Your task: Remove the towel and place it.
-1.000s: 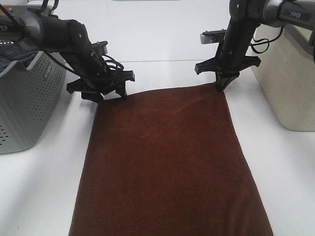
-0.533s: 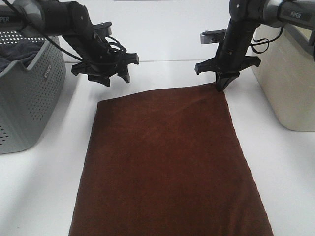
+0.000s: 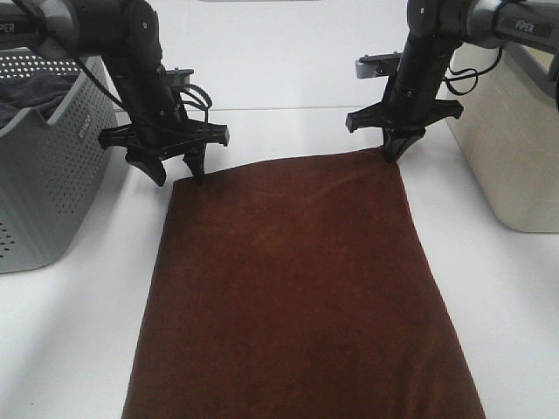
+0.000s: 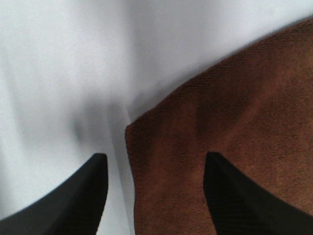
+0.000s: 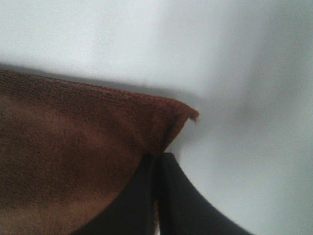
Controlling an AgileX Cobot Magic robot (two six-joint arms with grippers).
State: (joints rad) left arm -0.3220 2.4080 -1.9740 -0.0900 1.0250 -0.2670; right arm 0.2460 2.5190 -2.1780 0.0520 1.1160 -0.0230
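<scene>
The dark reddish-brown towel (image 3: pixel 288 288) lies flat on the white table (image 3: pixel 288 122), reaching from the middle to the near edge of the exterior view. My left gripper (image 3: pixel 179 177) points down at the towel's far-left corner, open, one finger on each side of it. In the left wrist view that gripper (image 4: pixel 155 156) straddles the towel (image 4: pixel 220 132) corner, one fingertip (image 4: pixel 95 186) over bare table, the other over cloth. My right gripper (image 3: pixel 395 157) stands upright at the far-right corner. It is shut (image 5: pixel 157 164), pinching the towel (image 5: pixel 73 147) corner.
A grey perforated basket (image 3: pixel 52 183) with a dark grey cloth (image 3: pixel 31 92) inside stands at the left, close to my left arm. A beige bin (image 3: pixel 515 148) stands at the right, beside my right arm.
My left gripper rose off the towel's far-left corner, swung toward the back, then came down upright over that corner with its jaws slightly narrower. The right gripper and towel have stayed put.
</scene>
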